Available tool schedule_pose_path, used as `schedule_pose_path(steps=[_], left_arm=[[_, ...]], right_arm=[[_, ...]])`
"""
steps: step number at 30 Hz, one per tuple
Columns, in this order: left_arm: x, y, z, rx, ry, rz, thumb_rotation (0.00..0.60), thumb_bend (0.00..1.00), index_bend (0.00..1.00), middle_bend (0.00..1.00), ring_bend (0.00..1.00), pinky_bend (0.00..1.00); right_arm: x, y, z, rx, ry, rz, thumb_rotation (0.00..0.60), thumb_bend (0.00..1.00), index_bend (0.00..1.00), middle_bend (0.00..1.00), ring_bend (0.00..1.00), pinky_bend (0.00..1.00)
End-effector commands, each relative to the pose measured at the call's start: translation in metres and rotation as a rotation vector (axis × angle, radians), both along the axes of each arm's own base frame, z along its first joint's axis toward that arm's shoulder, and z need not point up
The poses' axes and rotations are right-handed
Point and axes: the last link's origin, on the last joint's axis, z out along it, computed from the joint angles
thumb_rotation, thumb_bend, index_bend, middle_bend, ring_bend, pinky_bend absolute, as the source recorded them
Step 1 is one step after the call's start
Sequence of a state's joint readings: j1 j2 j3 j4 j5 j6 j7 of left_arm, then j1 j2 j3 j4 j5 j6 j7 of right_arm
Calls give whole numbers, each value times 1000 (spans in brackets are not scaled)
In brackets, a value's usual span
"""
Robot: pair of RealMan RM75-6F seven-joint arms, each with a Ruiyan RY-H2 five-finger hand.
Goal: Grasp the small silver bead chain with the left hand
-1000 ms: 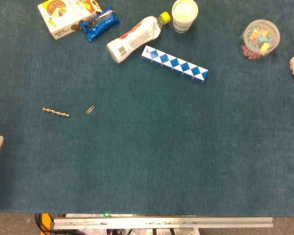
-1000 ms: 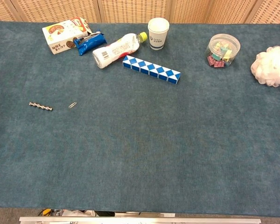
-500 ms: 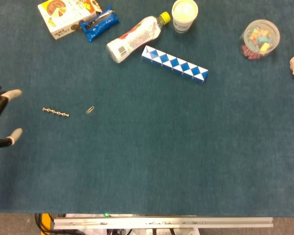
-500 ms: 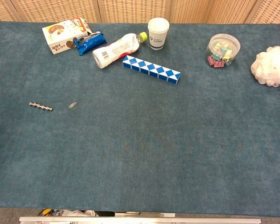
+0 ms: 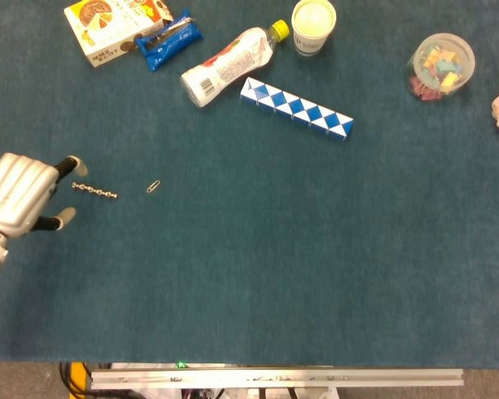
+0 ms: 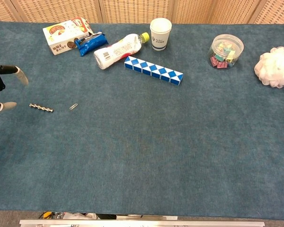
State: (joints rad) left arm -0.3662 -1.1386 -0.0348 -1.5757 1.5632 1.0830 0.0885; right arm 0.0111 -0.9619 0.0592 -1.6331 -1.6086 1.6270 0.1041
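Observation:
The small silver bead chain (image 5: 95, 191) (image 6: 41, 108) lies straight on the blue-green cloth at the left. My left hand (image 5: 21, 194) (image 6: 1, 86) hovers just left of the chain's end, its fingers spread apart and holding nothing. The fingertips (image 5: 70, 163) reach close to the chain without touching it. My right hand shows in neither view.
A paperclip (image 5: 153, 186) lies right of the chain. At the back stand a snack box (image 5: 108, 23), blue packet (image 5: 169, 39), lying bottle (image 5: 227, 65), paper cup (image 5: 313, 25) and blue-white block bar (image 5: 296, 108). A clip jar (image 5: 441, 66) and white puff (image 6: 276, 67) sit far right.
My left hand has moved in from the left edge toward the chain, now showing its whole back in the head view and entering the chest view. The chain has not moved.

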Motion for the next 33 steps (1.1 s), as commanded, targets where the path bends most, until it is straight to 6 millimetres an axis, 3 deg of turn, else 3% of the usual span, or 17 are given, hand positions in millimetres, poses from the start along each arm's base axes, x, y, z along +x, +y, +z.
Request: schedule_pose_path(steps=[1, 13, 33], left_arm=[[-2, 9, -10, -5, 31, 5, 600, 214, 394, 1000, 999, 987], [-5, 28, -38, -30, 92, 36, 600, 213, 445, 1000, 1000, 1000], [-5, 33, -78, -74, 142, 110, 600, 214, 473, 1000, 1000, 1000]], right_arm=[[-1, 0, 0, 0, -2, -2, 600, 330, 518, 540, 445, 490], [-5, -1, -2, 6, -8, -11, 600, 330, 518, 540, 445, 490], [-11, 5, 0, 0, -17, -35, 600, 330, 518, 540, 445, 490]])
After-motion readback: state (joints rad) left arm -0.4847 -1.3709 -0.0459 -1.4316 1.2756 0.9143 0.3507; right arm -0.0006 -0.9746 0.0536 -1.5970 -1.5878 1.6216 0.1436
